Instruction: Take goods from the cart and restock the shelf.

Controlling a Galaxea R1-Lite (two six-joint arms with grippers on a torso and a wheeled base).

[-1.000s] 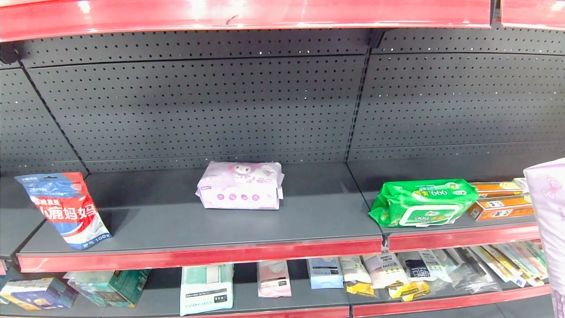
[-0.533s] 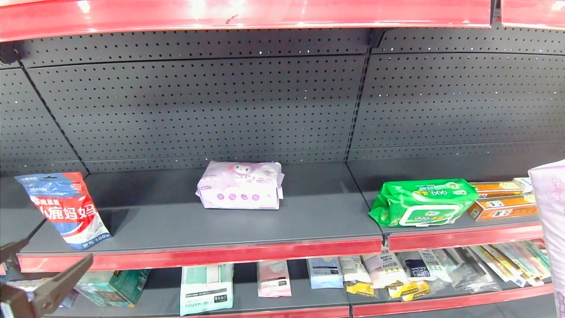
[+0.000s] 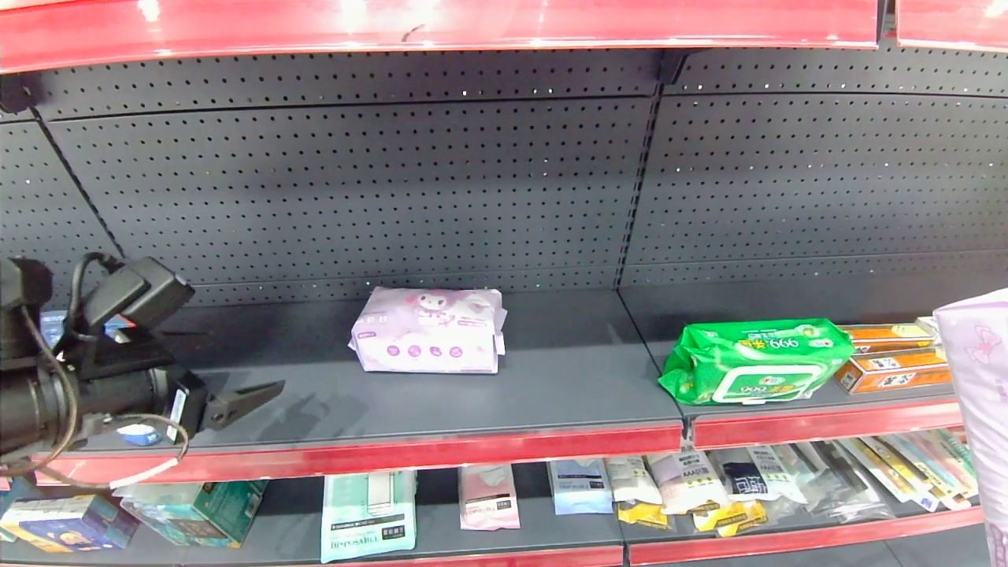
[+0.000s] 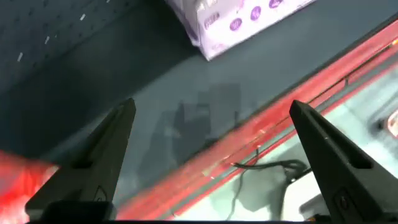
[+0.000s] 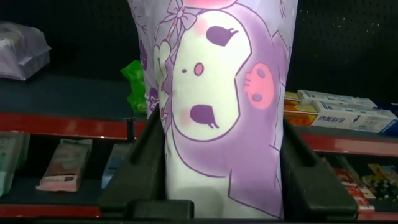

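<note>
- Moving in from the lower left corner of the head view over the last second, the left gripper [image 4: 209, 111] now hangs over the front left part of the shelf [image 3: 409, 402], just above its red lip. Its jaws stand wide apart with nothing between them.
- At the centre of the frame, the purple tissue pack [image 3: 428, 340] lies flat on the shelf where it lay before, with bare board on either side of it.
- Right of centre, the green wipes pack [image 3: 748, 360] and the orange boxes [image 3: 898, 358] just beside it sit unmoved in the neighbouring bay.
- At the far right edge, the right gripper [image 5: 221, 149] is clamped on a second purple pack [image 3: 976, 394]. It holds the pack upright by its lower part, and the pack has barely shifted.
- That pack is still in the air, so this restocking step is not yet done.
- The empty left arm moving in probably means it is getting ready to help. The gap beside the matching pack looks like the natural spot for the held one.
</note>
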